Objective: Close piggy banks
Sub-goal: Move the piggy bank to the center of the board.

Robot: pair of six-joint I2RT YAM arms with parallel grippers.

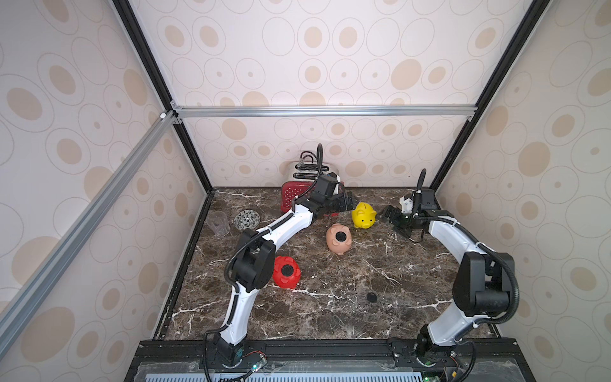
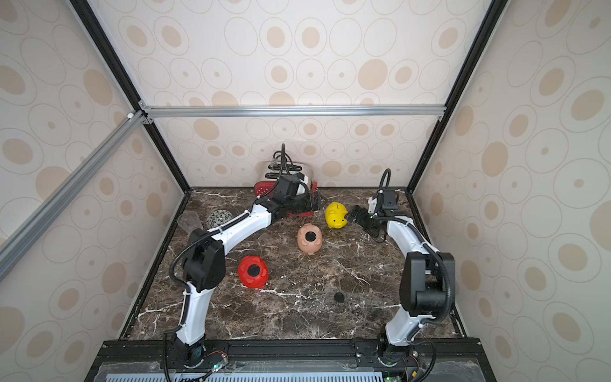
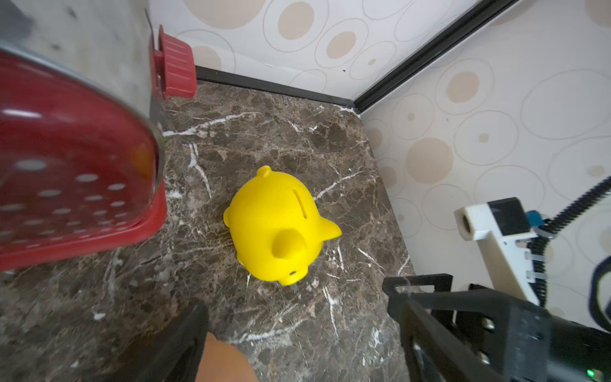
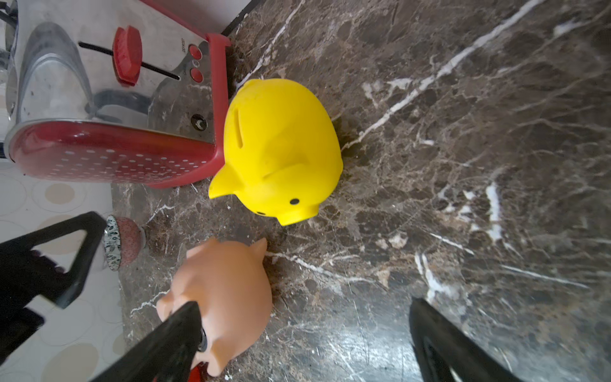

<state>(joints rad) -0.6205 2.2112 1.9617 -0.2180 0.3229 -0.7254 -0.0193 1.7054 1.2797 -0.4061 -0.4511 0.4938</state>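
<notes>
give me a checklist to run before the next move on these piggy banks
1. left gripper open and empty: ok
2. right gripper open and empty: ok
3. belly hole of the yellow piggy bank in view: not ok, it stands upright
4. black plug lying free on the table: ok
5. peach-pink piggy bank and red piggy bank belly-up, dark disc in each hole; fully seated: cannot tell
6. yellow piggy bank clear of the toaster: ok, a gap shows

Three piggy banks (image 1: 339, 238) — one toaster (image 1: 291, 197), one bowl (image 1: 246, 219), apparently one cup (image 1: 219, 224).
</notes>
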